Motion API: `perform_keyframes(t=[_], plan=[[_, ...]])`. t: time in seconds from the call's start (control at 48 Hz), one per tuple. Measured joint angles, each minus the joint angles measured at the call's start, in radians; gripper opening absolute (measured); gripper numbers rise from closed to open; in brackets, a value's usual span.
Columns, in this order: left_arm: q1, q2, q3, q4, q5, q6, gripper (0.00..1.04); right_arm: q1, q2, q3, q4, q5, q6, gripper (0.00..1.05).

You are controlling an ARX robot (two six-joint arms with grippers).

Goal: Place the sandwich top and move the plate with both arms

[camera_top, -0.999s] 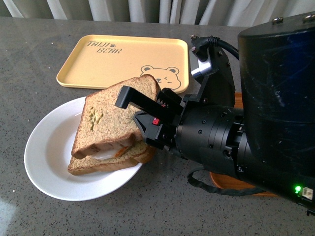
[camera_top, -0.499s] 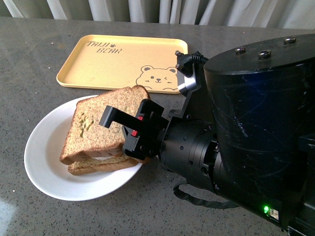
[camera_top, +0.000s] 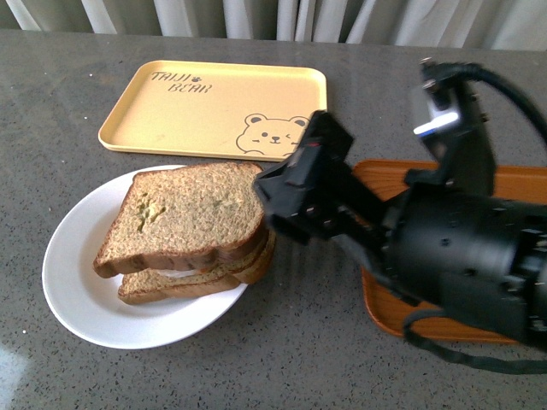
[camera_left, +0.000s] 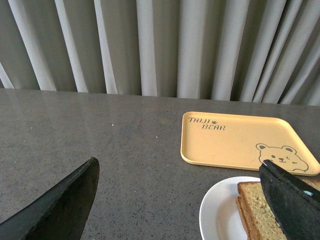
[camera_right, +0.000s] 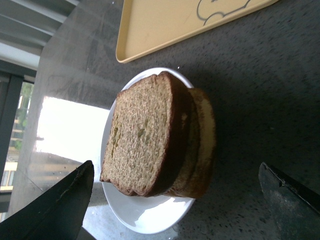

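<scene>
The sandwich top lies flat on the lower slices, on the white plate at the table's front left. My right gripper is open and empty, just right of the sandwich and a little above the table, and it looks blurred. In the right wrist view the sandwich top and plate lie ahead of the open right gripper. My left gripper is open and empty above bare table. The plate's edge and the bread sit by one of its fingers. The egg is hidden.
A yellow bear tray lies behind the plate and also shows in the left wrist view and the right wrist view. A brown wooden tray lies under my right arm at the right. Curtains hang behind the table.
The right gripper held the bread slice tilted over the sandwich. It has let go and pulled back to the right. The slice now lies flat on the stack.
</scene>
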State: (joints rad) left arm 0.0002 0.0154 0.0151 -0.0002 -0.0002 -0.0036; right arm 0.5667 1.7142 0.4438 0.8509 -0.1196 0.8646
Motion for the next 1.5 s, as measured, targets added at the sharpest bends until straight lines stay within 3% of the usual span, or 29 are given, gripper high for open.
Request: perform_keyframes(t=[0.166,0.25,0.333,0.458,0.604,0.749,0.978,1.041,1.103,1.498], plan=[[0.000,0.000,0.000,0.000,0.000,0.000,0.96,-0.191,-0.282,-0.109,-0.046,-0.047,-0.191,0.94],[0.000,0.000,0.000,0.000,0.002,0.000,0.96,-0.211,-0.327,-0.185,0.190,0.268,-0.444,0.81],[0.000,0.000,0.000,0.000,0.001,0.000,0.96,-0.241,-0.377,-0.239,0.261,0.399,-0.621,0.69],[0.000,0.000,0.000,0.000,0.000,0.000,0.96,-0.294,-0.475,-0.298,0.227,0.383,-0.777,0.49],[0.000,0.000,0.000,0.000,0.000,0.000,0.96,-0.337,-0.569,-0.341,0.171,0.337,-0.827,0.30],[0.000,0.000,0.000,0.000,0.000,0.000,0.96,-0.400,-0.734,-0.390,0.056,0.278,-0.853,0.02],[0.000,0.000,0.000,0.000,0.000,0.000,0.96,-0.463,-0.954,-0.421,-0.123,0.219,-0.858,0.02],[0.000,0.000,0.000,0.000,0.000,0.000,0.96,-0.521,-1.020,-0.421,-0.181,0.137,-0.859,0.02],[0.000,0.000,0.000,0.000,0.000,0.000,0.96,-0.557,-1.072,-0.422,-0.228,0.130,-0.859,0.02],[0.000,0.000,0.000,0.000,0.000,0.000,0.96,-0.563,-1.332,-0.422,-0.470,0.122,-0.859,0.02]])
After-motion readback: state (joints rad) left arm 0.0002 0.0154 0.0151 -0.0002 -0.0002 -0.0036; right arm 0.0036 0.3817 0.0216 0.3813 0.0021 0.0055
